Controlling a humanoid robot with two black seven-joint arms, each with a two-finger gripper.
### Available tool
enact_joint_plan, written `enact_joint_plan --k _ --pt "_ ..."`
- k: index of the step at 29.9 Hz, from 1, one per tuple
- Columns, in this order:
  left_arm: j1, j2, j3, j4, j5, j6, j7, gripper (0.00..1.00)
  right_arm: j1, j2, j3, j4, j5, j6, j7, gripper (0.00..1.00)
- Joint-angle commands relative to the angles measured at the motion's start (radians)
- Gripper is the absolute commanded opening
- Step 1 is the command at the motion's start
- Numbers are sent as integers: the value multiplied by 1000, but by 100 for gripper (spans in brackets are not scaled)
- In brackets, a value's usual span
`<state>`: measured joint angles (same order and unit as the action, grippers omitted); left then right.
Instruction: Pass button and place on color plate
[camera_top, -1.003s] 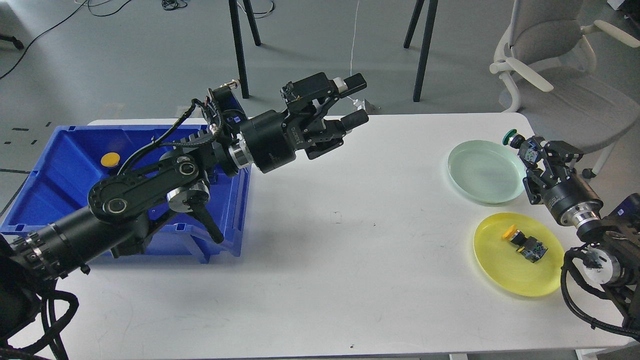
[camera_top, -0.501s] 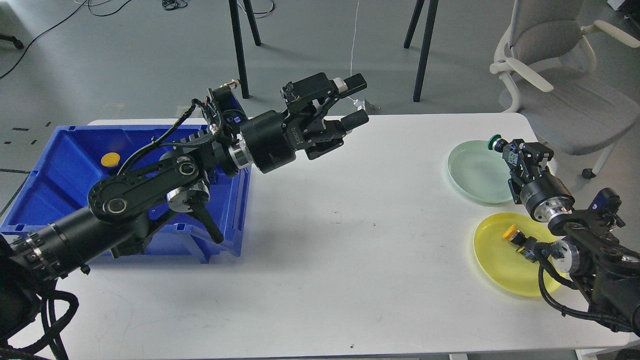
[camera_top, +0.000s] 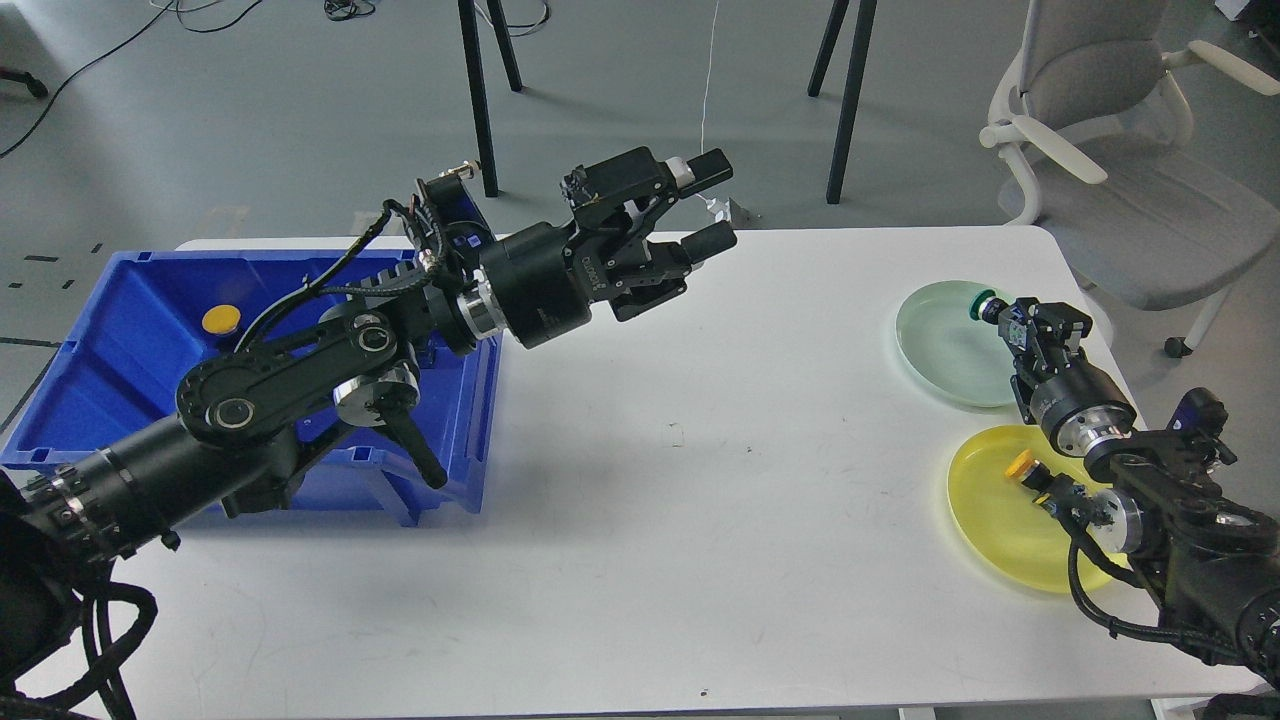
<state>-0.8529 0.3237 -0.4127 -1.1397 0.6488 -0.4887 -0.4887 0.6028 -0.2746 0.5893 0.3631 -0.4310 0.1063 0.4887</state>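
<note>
While clamping the green button (camera_top: 985, 305), right tool (camera_top: 1012, 318) overhangs green plate (camera_top: 945, 345).

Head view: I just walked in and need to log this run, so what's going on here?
The right gripper holds a green-capped push button over the edge of the pale green round plate. A yellow-capped push button already lies on the yellow round plate. The left gripper hangs open and empty above the white table, beside the blue plastic bin, where another yellow button cap remains.
</note>
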Motion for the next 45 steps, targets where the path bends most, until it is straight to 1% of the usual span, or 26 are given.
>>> enact_joint_plan --k 1,12,15,22,25,29,33,36,38,40,42,44,45 --pt "2 0 0 0 0 0 0 79 0 2 3 -1 1 -3 0 47" --pt "2 0 0 0 0 0 0 79 0 2 3 0 5 -7 0 53" --pt "2 0 0 0 0 0 0 79 0 2 4 0 6 -7 0 58" --pt "2 0 0 0 -1 0 0 80 3 2 12 22 11 1 0 65" --pt "2 0 -2 0 -1 0 0 80 2 0 20 81 12 3 0 66" --pt "2 6 -3 5 -40 0 0 82 -1 -24 82 250 14 -5 0 69" --pt "-2 41 -43 75 -113 2 0 84 -9 -55 223 436 15 3 0 73" --pt "0 115 -93 120 -133 0 0 85 -11 -52 282 555 15 26 0 79" --pt "0 167 -104 161 -133 0 0 85 -3 -46 293 600 15 58 0 81" --pt "-3 212 -109 240 -135 0 0 85 3 -40 306 635 15 108 0 81" --pt "-12 230 -112 335 -135 0 0 85 18 -22 332 658 15 160 0 85" --pt "-15 233 -118 412 -136 0 0 85 28 1 346 651 26 206 0 90" --pt "-15 236 -133 445 -140 0 0 85 28 3 352 649 46 226 0 95"
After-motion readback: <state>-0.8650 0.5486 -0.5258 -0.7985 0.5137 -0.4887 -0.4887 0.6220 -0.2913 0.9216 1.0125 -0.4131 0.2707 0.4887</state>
